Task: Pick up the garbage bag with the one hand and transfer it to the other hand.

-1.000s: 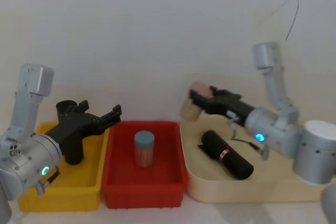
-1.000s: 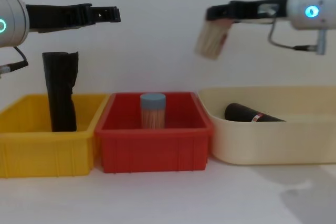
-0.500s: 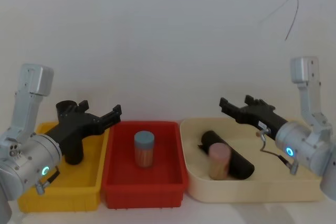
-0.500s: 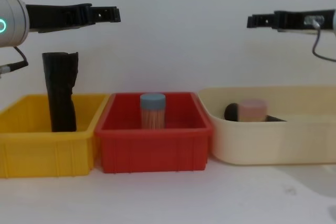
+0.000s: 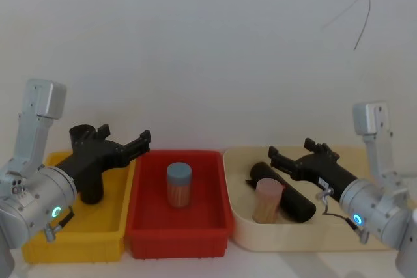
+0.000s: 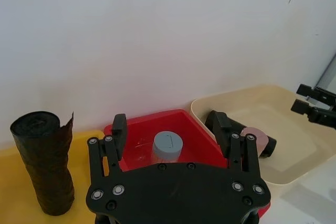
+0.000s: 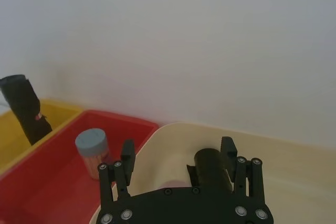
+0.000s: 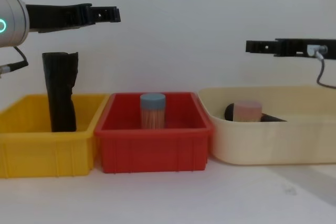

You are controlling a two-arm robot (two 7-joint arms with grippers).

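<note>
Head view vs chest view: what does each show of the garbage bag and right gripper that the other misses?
Head: the garbage bag lies diagonally in the cream tray, a pink-capped jar upright in front of it. Chest: the right gripper hangs clear above the tray's rim. Both: that gripper empty; left gripper parked above the yellow bin.

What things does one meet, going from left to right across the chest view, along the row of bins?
Yellow bin with the ragged black roll standing in it → red bin with the blue-lidded jar → cream tray with the pink-lidded jar and, behind it, the garbage bag.
</note>
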